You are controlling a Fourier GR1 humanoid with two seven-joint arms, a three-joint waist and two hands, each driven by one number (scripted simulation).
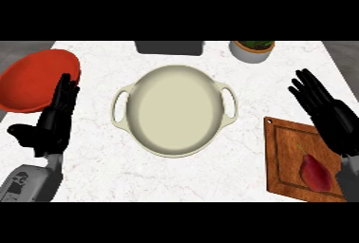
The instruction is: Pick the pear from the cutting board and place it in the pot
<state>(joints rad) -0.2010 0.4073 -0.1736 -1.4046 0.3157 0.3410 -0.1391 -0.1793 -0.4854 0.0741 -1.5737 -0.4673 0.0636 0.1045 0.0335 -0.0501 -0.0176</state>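
Observation:
A dark red pear (317, 172) lies on the wooden cutting board (284, 161) at the lower right of the counter. The cream pot (174, 110) with two side handles stands open in the middle, nothing inside it. My right hand (328, 113) is open, fingers straight and pointing up-left, over the board's upper right part, just above the pear and apart from it. Near the left edge my left hand (54, 121) rests open with fingers up, beside the red bowl.
A red bowl (35, 80) sits at the upper left, partly behind my left hand. A potted plant in a grey pot (252, 50) stands at the back right. A dark box (170, 47) sits at the back middle.

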